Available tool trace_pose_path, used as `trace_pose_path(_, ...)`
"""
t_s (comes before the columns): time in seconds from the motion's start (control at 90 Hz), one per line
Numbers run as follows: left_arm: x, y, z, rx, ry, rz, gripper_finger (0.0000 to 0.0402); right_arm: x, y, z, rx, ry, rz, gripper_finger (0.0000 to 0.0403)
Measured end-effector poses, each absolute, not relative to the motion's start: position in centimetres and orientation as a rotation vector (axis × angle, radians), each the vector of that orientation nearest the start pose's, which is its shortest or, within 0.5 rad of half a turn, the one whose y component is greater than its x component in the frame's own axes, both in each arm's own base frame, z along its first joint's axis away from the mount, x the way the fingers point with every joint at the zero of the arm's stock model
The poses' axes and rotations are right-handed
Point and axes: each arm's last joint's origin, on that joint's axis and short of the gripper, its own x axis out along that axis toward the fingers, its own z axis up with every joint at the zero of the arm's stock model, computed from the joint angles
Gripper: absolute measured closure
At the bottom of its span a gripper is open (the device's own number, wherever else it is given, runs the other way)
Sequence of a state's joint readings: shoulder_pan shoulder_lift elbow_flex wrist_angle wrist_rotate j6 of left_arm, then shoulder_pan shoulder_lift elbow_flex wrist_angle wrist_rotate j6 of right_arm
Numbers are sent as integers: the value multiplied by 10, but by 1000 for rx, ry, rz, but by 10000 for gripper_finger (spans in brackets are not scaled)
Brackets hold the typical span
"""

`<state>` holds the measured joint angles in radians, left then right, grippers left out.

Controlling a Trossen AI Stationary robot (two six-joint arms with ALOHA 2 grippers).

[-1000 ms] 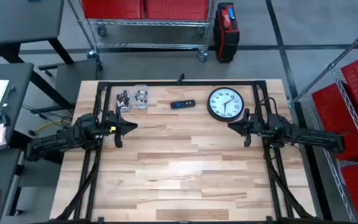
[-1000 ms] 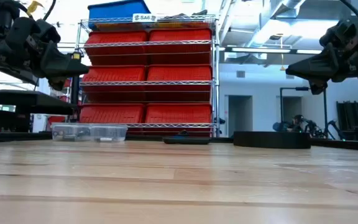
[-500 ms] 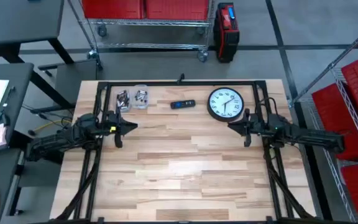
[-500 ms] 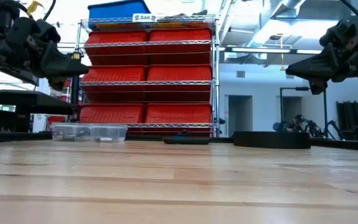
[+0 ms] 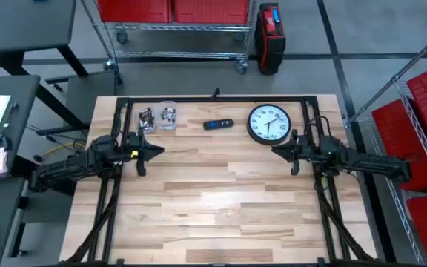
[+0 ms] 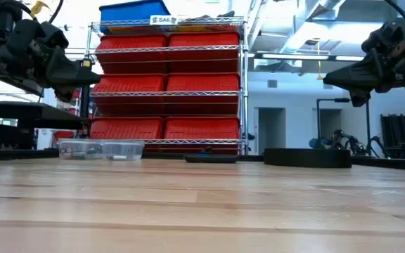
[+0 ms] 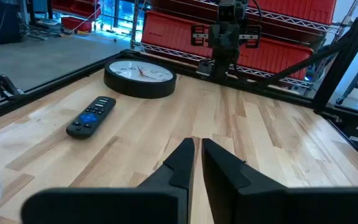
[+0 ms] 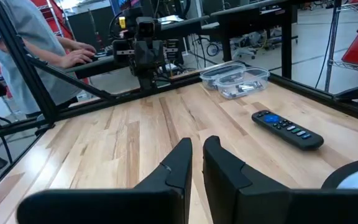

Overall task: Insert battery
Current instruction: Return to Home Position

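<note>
Remote (image 5: 218,124) lay just left of wall clock (image 5: 267,123), right gripper (image 5: 276,148) hung beside clock, left gripper (image 5: 159,150) well apart, both pinched narrow, empty

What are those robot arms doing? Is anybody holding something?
Nothing is being held right now. The left pincer and the right pincer hover above the table, one at each side, shut and empty, pointing toward each other. The remote lies buttons-up near the far edge, just left of the wall clock. Two clear boxes holding small parts sit further left.
</note>
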<state>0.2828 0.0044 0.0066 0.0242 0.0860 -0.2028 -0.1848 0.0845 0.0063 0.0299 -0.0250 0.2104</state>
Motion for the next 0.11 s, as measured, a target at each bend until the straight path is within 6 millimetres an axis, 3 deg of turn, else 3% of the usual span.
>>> trace_pose_path(0.111,94,25,168,-197,-45,194,391,101,-18,162,215,31,-165,378)
